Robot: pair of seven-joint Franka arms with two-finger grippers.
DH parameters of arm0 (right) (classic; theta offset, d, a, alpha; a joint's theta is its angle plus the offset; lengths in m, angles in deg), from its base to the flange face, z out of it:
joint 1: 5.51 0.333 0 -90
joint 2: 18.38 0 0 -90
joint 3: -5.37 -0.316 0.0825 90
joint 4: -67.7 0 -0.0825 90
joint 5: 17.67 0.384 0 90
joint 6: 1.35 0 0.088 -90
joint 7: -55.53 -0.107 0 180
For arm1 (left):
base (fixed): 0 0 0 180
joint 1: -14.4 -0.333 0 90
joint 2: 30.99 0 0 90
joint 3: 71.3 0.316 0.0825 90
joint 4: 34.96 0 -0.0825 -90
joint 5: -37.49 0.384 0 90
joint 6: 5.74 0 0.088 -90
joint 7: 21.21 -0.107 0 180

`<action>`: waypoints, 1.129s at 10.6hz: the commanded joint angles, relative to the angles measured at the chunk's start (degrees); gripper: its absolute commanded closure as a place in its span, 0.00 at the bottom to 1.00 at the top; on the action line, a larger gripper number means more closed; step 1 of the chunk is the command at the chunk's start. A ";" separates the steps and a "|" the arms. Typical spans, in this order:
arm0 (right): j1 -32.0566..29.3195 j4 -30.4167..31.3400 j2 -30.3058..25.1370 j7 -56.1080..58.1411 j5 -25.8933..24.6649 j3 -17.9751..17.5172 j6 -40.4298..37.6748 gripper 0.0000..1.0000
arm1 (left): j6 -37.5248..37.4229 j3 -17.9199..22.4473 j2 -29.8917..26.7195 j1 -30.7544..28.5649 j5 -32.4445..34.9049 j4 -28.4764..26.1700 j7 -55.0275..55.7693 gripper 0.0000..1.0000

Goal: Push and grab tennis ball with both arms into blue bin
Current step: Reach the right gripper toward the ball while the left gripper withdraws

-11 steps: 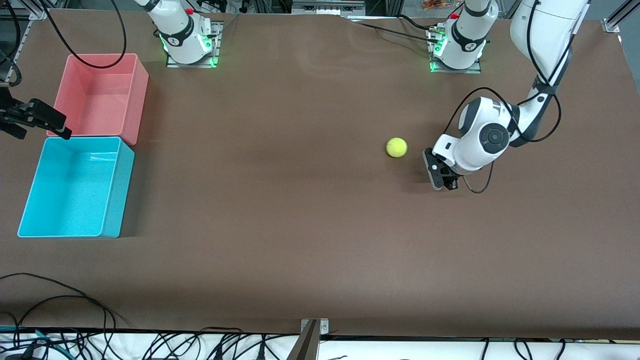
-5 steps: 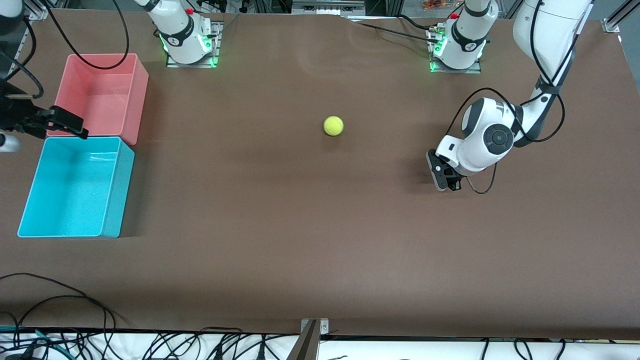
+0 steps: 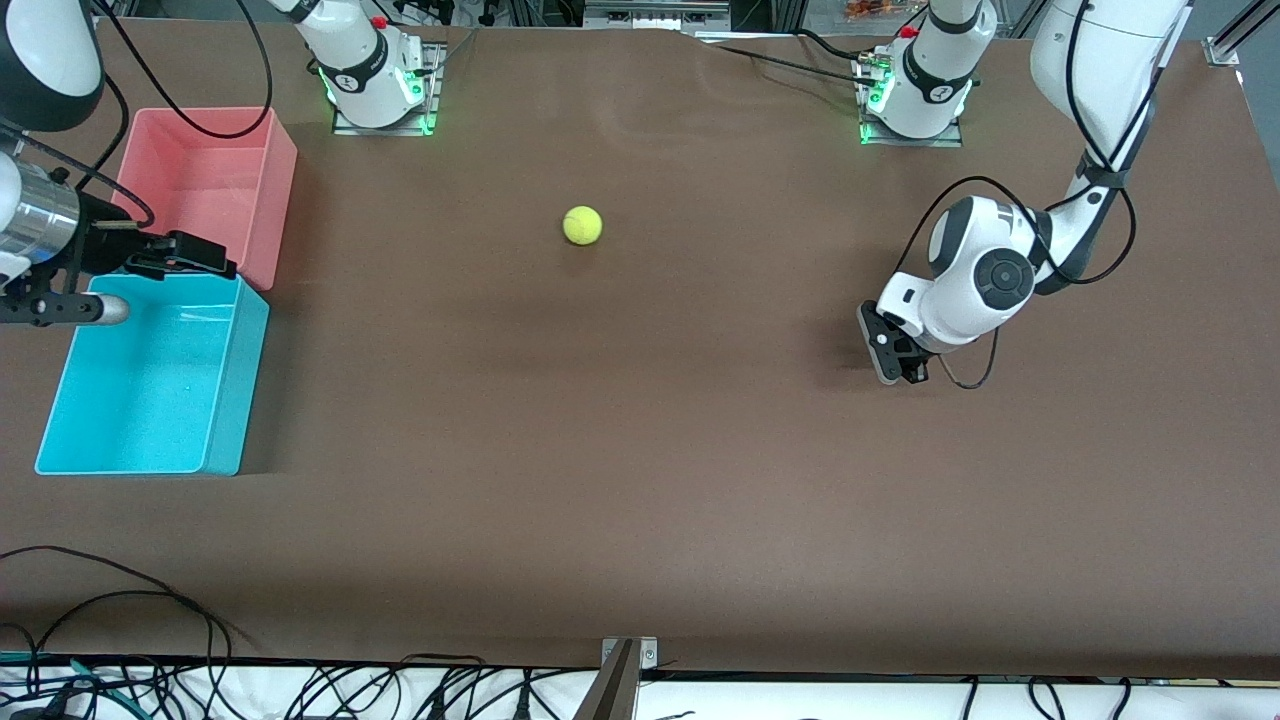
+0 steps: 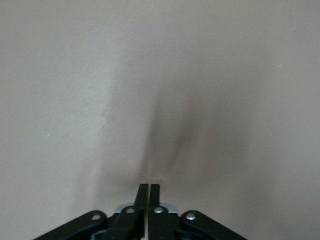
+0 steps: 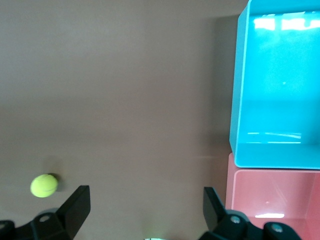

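Black jaws of the left gripper (image 3: 893,358) are pressed together, tips down at the brown surface (image 3: 640,480), nothing held. The ball (image 3: 582,225) is seen well apart from them, toward the right arm's end, alone on the bare surface. The right gripper (image 3: 205,260) is held with jaws spread wide and empty, over the seam where the blue bin (image 3: 60,440) touches the pink bin (image 3: 200,180); the ball lies well apart from these jaws too.
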 commanded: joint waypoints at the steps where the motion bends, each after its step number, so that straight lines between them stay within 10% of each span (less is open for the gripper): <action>1: 0.38 3.72 -1.25 -0.57 2.06 -0.59 0.82 0.00 | -0.52 2.16 -2.72 -1.30 1.64 -0.17 0.14 0.17; 2: 0.38 5.55 -1.60 -0.57 3.29 -0.59 0.91 0.00 | -0.52 2.69 -3.51 -1.38 1.73 -0.17 -0.04 0.00; 12: 0.55 43.77 -11.36 2.83 14.87 -7.53 30.84 0.00 | -7.64 4.10 -19.05 -3.76 1.73 -2.62 0.66 0.00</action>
